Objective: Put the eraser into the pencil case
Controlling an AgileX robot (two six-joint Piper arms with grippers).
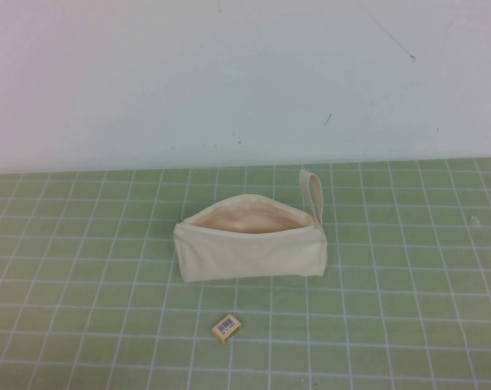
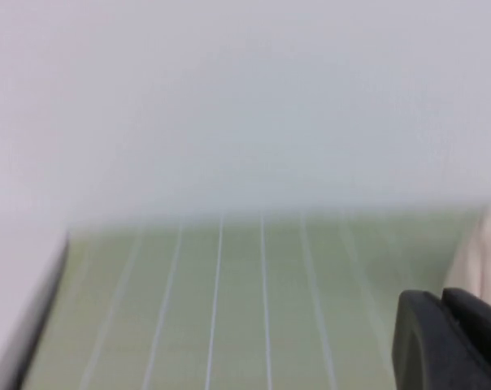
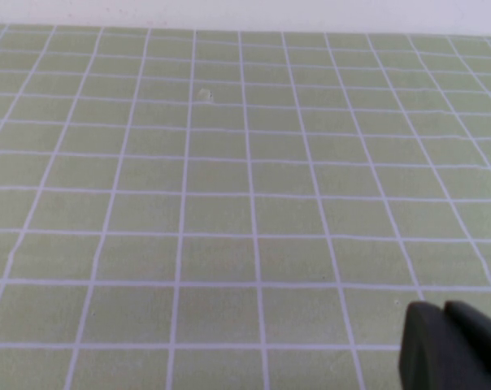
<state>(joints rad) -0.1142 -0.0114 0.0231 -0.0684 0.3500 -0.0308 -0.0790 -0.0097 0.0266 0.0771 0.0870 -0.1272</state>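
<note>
The cream-white pencil case lies in the middle of the green grid mat, its zip open and the peach lining showing. Its loop strap sticks up at the right end. The eraser, a tiny tan block with a barcode label, lies on the mat just in front of the case, apart from it. Neither arm shows in the high view. My left gripper shows only as two black fingertips pressed together over the mat. My right gripper looks the same, shut and empty over bare mat.
The green grid mat covers the table up to a white wall at the back. A pale blurred shape sits at the edge of the left wrist view. A white edge borders the mat there.
</note>
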